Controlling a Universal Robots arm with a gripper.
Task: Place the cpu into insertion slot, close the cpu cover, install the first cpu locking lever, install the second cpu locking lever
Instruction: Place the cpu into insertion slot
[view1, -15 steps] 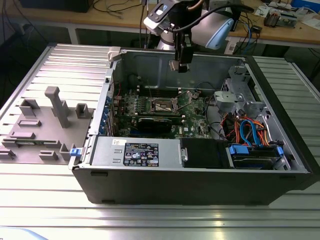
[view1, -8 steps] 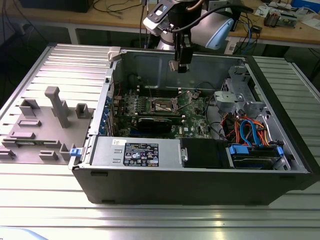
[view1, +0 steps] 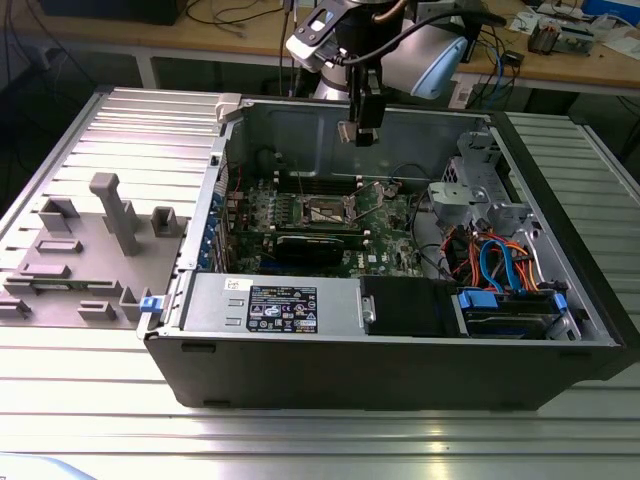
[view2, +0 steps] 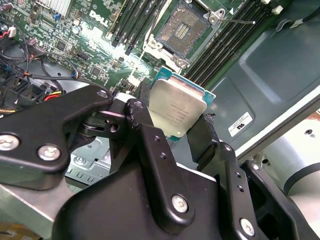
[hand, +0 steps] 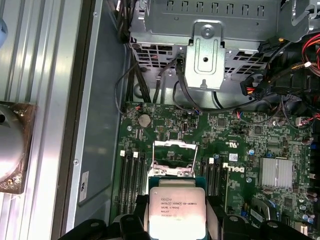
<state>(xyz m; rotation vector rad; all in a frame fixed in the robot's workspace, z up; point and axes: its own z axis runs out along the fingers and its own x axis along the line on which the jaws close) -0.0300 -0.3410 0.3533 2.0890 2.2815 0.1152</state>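
Note:
My gripper (view1: 365, 128) hangs above the open computer case, shut on the cpu (view2: 177, 111), a flat silver-topped square chip held by its edges between two black fingers (view2: 145, 117). The first wrist view shows the same cpu (hand: 177, 212) over the green board. The insertion slot (view2: 186, 26) lies open below and beyond the chip, its dark pin field bare; from outside the slot (view1: 325, 210) sits mid-board, well beneath the gripper. The cpu cover (hand: 173, 145) is swung up off the slot. A thin locking lever (view2: 239, 21) sticks out beside the socket.
Long black memory slots (view2: 135, 20) flank the socket. A metal drive cage (hand: 205, 45) with cables and a finned heatsink (hand: 275, 172) stand around the board. A power supply (view1: 270, 305) lines the case front. A grey fixture tray (view1: 90, 250) sits at the exterior view's left.

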